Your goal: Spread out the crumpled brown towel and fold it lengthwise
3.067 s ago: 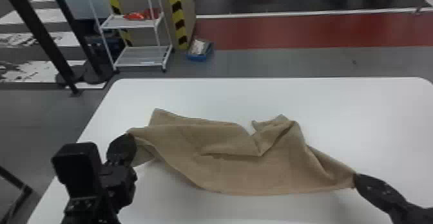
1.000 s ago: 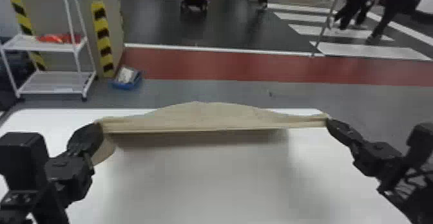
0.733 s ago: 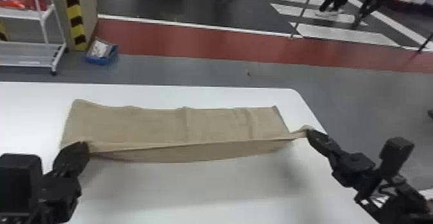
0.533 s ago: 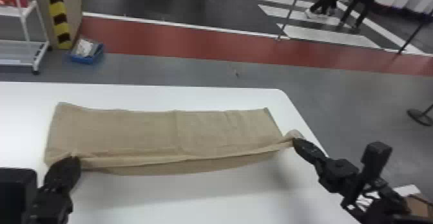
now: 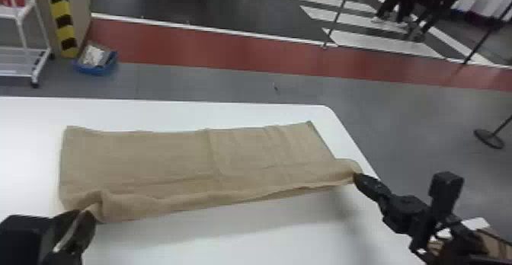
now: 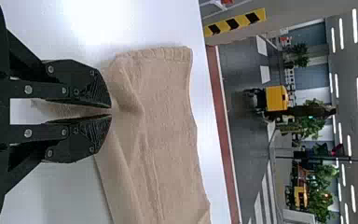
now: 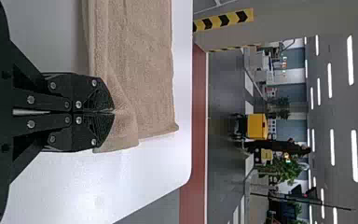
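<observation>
The brown towel [image 5: 164,161] lies as a long, mostly flat strip across the table, its near edge raised and bunched between the grippers. At its near left corner is my left gripper [image 5: 85,215], pinching the cloth. My right gripper [image 5: 356,178] holds the near right corner. In the left wrist view, the left gripper [image 6: 111,112] has towel caught between its fingers, with some cloth showing behind the tips. The right wrist view has the right gripper [image 7: 113,111] closed on the towel's corner [image 7: 123,128].
The white table [image 5: 228,237] extends in front of the towel, and its right edge runs close by the right gripper. Beyond the table stand a white rack [image 5: 26,51] and a blue bin [image 5: 95,64] on the floor.
Three seconds ago the towel lay crumpled; then it hung stretched between both grippers. Since then its far part has come down flat and the left gripper has lowered its end of the near edge. The head view has shifted right.
</observation>
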Motion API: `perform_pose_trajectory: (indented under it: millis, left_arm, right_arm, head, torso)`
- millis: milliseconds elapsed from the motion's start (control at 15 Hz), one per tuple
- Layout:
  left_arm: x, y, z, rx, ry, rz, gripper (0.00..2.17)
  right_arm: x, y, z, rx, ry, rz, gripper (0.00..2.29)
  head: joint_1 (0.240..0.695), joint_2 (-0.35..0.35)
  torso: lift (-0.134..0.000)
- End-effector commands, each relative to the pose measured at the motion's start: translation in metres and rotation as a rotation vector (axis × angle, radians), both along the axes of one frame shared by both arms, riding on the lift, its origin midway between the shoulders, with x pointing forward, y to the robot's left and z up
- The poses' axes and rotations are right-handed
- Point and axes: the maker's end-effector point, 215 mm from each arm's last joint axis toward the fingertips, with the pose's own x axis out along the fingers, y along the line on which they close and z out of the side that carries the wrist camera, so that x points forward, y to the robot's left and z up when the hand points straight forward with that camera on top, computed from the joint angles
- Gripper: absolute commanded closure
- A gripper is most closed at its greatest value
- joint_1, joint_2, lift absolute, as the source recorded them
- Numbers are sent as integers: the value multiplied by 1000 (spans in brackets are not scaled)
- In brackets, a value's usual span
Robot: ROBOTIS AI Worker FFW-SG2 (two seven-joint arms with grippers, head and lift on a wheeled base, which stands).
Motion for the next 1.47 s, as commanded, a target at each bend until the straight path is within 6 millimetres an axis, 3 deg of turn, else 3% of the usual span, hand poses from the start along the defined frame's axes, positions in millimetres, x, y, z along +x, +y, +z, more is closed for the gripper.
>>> perform_pose_trajectory:
  millis: [0,67,333,733,933,1267,1400]
  left_arm:
    - [-7,3,-5,17,14,-12,238]
    - [-11,5,-6,23,19,-17,113]
    - [-33,8,-3,-2,46,-36,93]
    - [-35,4,-27,15,99,-34,221]
    - [-30,-2,-41,16,119,-32,397]
    - [-26,12,-39,43,127,7,1376]
    - [-24,18,-27,51,112,30,1423]
  right_arm:
    - [2,-4,-3,-3,10,-21,1717]
    - [3,-7,-4,0,13,-28,1717]
    - [4,-1,-11,14,23,-25,1717]
    - [3,4,-10,20,16,-16,1717]
    - [2,4,-8,21,11,-11,1717]
    - [0,-4,1,24,-6,-19,1717]
    - [0,-9,6,27,-17,-24,1717]
  head:
    - [695,-350]
    - [695,-350]
    - [695,-350]
    - [695,-350]
    - [695,-350]
    - [695,-350]
    - [695,-350]
  torso:
    - [-124]
    - [-124]
    - [-124]
    - [-124]
    - [-124]
    - [-124]
    - [-124]
